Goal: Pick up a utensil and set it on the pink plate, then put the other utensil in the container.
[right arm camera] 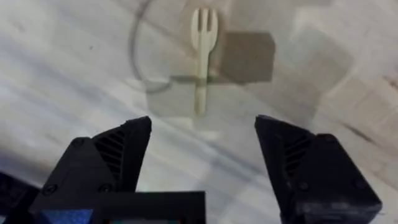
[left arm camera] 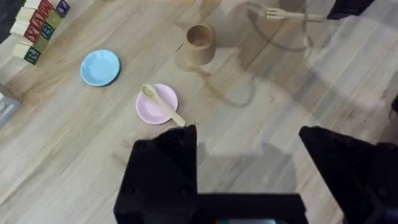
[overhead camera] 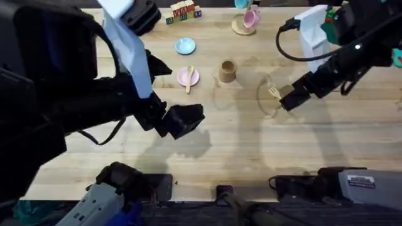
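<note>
You are looking down and forward from overhead. Your left wrist camera is sharing the pink plate (overhead camera: 188, 77) (left arm camera: 156, 104). Your right wrist camera is hovering close over the fork (right arm camera: 203, 43).

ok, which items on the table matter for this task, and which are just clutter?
Task items:
small pale wooden spoon, lying on the round pale-pink plate
pale wooden fork
tan cylindrical wooden cup

Clutter:
round light-blue plate
lettered wooden blocks
pink mug

The wooden letter blocks (overhead camera: 183, 12) at the far edge of the table carry red capitals that look like "YAM". In the left wrist view the same blocks (left arm camera: 38, 26) show what looks like "XAW" on their faces. Some other letters on the blocks are readable too.
</note>
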You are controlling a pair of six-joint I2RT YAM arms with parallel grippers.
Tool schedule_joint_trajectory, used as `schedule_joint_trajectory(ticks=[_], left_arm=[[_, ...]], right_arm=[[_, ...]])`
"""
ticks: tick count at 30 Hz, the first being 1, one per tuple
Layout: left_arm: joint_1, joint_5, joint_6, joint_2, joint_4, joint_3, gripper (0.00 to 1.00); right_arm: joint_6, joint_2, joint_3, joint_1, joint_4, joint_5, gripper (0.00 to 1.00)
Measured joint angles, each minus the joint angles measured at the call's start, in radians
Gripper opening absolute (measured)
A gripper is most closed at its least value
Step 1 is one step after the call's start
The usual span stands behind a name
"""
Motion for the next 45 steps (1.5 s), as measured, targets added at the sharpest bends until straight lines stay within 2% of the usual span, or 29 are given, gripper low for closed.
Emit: schedule_joint_trajectory(ticks=[2, 10, 15, 24, 45], left_arm=[[0.0, 0.0, 0.0, 0.0, 0.0, 0.0, 0.995], [0.0, 0.0, 0.0, 0.0, 0.0, 0.0, 0.995], [0.0, 0.0, 0.0, 0.0, 0.0, 0.0, 0.995], [0.0, 0.0, 0.0, 0.0, 0.0, 0.0, 0.996], [0.0, 0.0, 0.0, 0.0, 0.0, 0.0, 0.995]], right_arm=[[-0.003, 0.032, 0.0, 0.0, 0.052, -0.003, 0.996], [0.009, 0.09, 0.0, 0.01, 0.096, -0.003, 0.996], [0.036, 0.135, 0.0, 0.049, 0.162, -0.002, 0.996], [0.051, 0.199, 0.0, 0.106, 0.173, 0.042, 0.996], [0.092, 0.22, -0.002, 0.105, 0.186, 0.059, 0.996]])
